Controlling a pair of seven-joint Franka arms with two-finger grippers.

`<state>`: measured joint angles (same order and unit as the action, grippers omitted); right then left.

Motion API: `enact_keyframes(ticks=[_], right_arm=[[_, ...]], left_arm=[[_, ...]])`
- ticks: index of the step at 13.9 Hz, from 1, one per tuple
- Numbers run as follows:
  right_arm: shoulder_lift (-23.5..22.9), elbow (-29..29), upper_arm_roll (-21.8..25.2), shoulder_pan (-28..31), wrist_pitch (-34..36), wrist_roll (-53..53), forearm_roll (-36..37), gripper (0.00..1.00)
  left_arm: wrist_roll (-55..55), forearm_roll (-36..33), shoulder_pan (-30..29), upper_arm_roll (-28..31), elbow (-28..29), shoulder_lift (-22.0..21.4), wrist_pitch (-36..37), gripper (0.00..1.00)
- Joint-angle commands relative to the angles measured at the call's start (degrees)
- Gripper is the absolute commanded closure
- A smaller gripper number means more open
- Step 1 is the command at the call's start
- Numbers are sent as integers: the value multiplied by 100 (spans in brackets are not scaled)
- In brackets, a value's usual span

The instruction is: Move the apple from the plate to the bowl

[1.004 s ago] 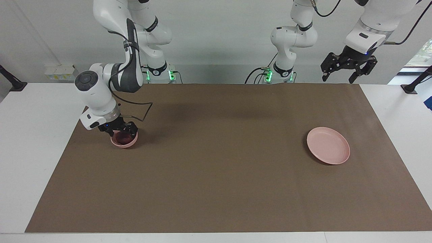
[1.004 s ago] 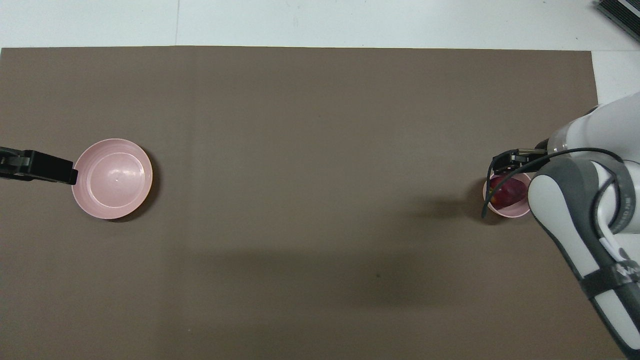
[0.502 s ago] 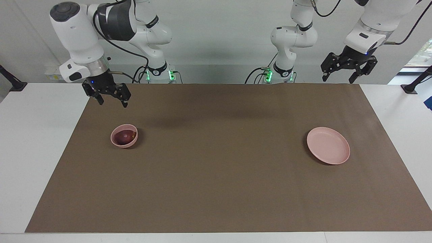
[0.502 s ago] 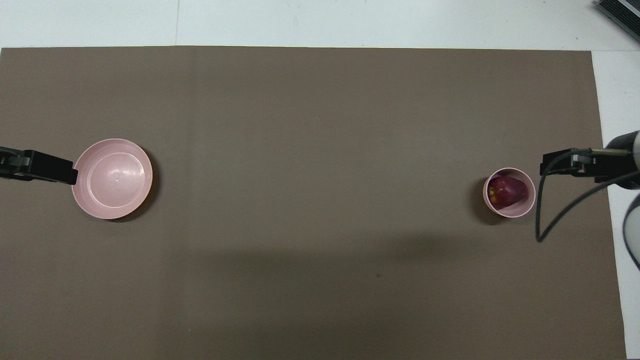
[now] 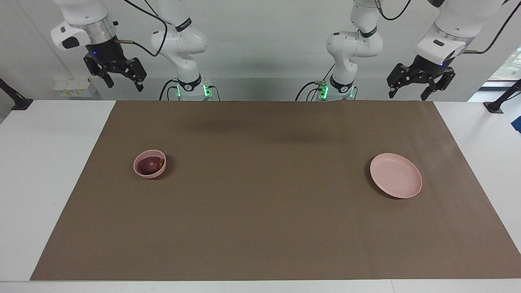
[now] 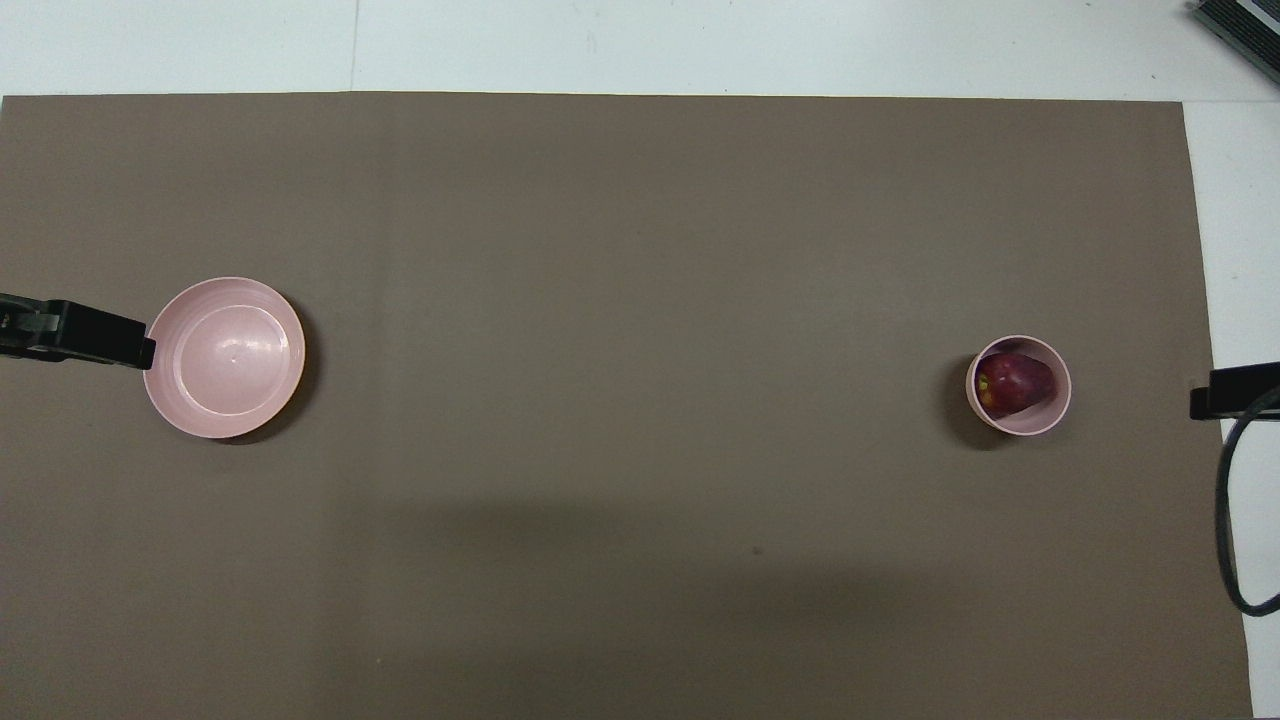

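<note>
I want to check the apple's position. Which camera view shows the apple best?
The overhead view: it looks straight down into the bowl, so the apple shows red with a yellowish patch. In the facing view the apple is only a dark shape inside the bowl.

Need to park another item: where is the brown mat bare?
Bare: the whole stretch between the small deep pink bowl, holding the dark red apple, and the flat pink plate. Nowhere crowded; open left gripper and right gripper hang raised.
</note>
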<state>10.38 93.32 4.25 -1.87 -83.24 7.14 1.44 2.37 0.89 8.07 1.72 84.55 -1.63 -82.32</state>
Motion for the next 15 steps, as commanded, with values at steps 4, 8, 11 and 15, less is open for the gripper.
enact_keyframes(ticks=[4,8,11,15], right_arm=[[-431,-364,5,-6,306,-186,-29,0],[-335,-217,-4,20,255,-143,-30,0],[-335,-235,5,47,238,-187,-21,0],[-335,-235,-4,47,246,-187,-21,0]], left_arm=[[0,-98,63,74,62,-65,-74,0],[9,-106,-69,74,62,-39,-389,0],[1,-168,-78,74,62,-39,-373,0],[9,-168,-78,74,71,-39,-399,0]])
